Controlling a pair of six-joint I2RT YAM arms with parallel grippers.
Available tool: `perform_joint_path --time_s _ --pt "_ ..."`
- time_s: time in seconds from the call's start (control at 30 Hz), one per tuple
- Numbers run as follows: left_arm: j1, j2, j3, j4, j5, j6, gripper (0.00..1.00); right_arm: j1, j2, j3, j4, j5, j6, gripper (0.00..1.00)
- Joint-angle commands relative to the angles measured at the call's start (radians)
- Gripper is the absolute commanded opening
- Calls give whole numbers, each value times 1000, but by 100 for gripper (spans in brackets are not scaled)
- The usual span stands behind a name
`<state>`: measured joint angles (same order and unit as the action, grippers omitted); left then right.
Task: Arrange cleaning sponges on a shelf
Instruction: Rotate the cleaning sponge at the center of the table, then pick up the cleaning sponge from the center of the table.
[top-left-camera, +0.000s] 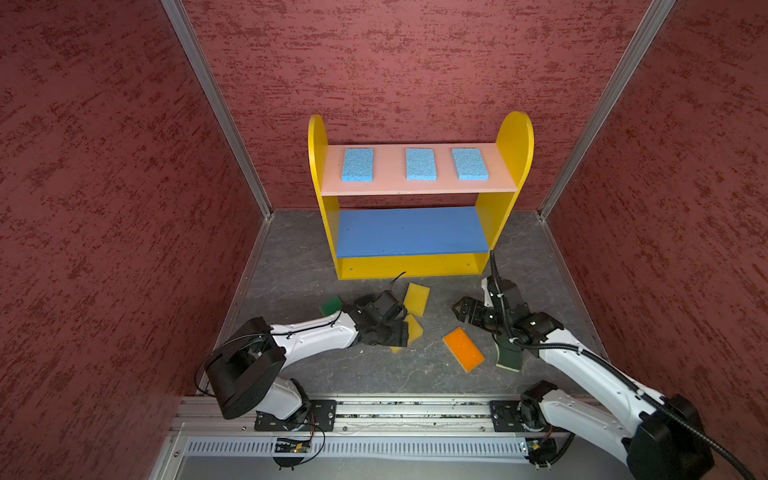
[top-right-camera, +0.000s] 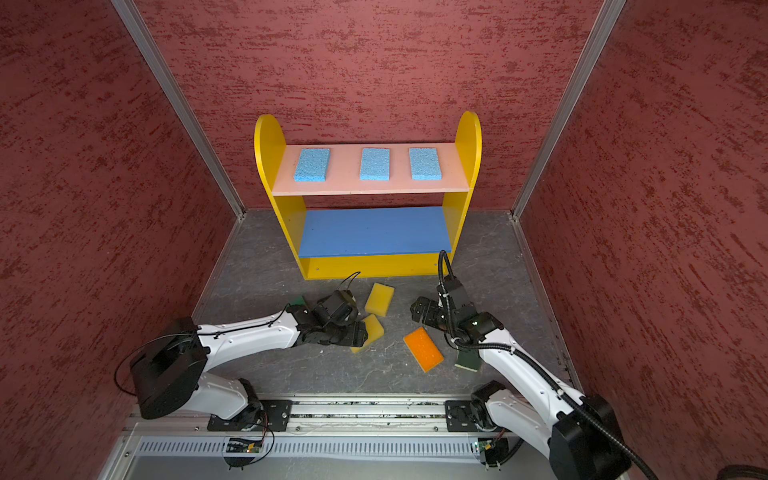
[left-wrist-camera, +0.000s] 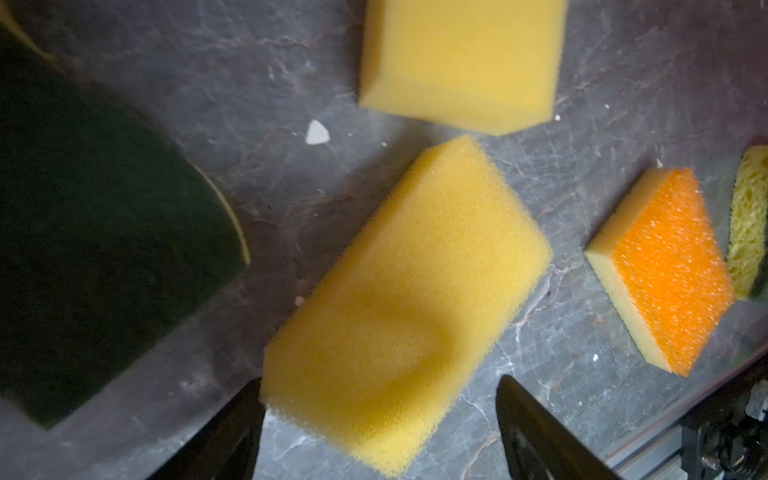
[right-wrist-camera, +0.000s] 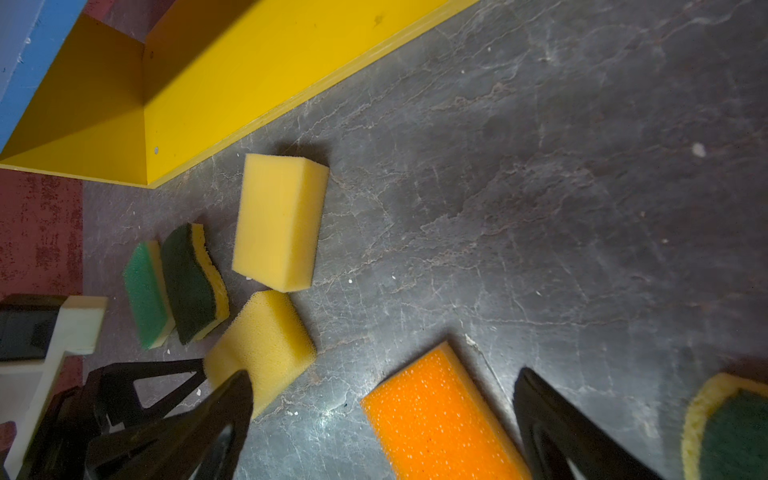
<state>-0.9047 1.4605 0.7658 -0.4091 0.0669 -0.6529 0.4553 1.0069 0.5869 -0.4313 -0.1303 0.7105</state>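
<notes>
shelf (top-left-camera: 411, 266): far centre, back against the wall, well apart from both grippers.
top board: pink, carrying left light blue sponge (top-left-camera: 358, 164), middle light blue sponge (top-left-camera: 421, 164) and right light blue sponge (top-left-camera: 470, 164); flat, in a row, spaced apart.
left arm: stretched from near-left base on the rail (top-left-camera: 415, 409) toward centre, forearm low, wrist dipped to the floor (top-left-camera: 299, 266).
left gripper (left-wrist-camera: 381, 384): jaws spread, straddling one end of the coarse yellow sponge (left-wrist-camera: 399, 307); one finger at its edge, the other just clear; no pinch.
smooth yellow sponge (top-left-camera: 417, 299): on the floor just far of the coarse one, near the shelf base.
bright green sponge (right-wrist-camera: 145, 291), dark green sponge (right-wrist-camera: 189, 282): side by side, touching, on the floor left of the yellow pair, beside the left wrist.
right arm: reaching far-left from near-right base, gripper end pointing left, low over the floor.
right gripper (top-left-camera: 459, 309): jaws spread wide, gripping nothing, just far of the orange-topped sponge (top-left-camera: 463, 348).
second dark green sponge (top-left-camera: 509, 357): on the floor under the right forearm, just right of the orange-topped sponge.
</notes>
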Motion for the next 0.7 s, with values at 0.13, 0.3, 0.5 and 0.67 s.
perform_joint_path --time_s 0.13,0.3,0.5,0.67 --pt "-61 34 73 -2 109 61 86 -9 -19 -18 34 -14 16 99" --pt "-95 72 140 -77 145 161 86 -10 -30 -4 24 -2 -6 99" --pt "-96 70 171 -196 15 224 86 -12 -41 13 -7 22 -20 99" --pt "-93 54 177 -218 -44 263 87 -15 -43 16 -15 34 -19 99"
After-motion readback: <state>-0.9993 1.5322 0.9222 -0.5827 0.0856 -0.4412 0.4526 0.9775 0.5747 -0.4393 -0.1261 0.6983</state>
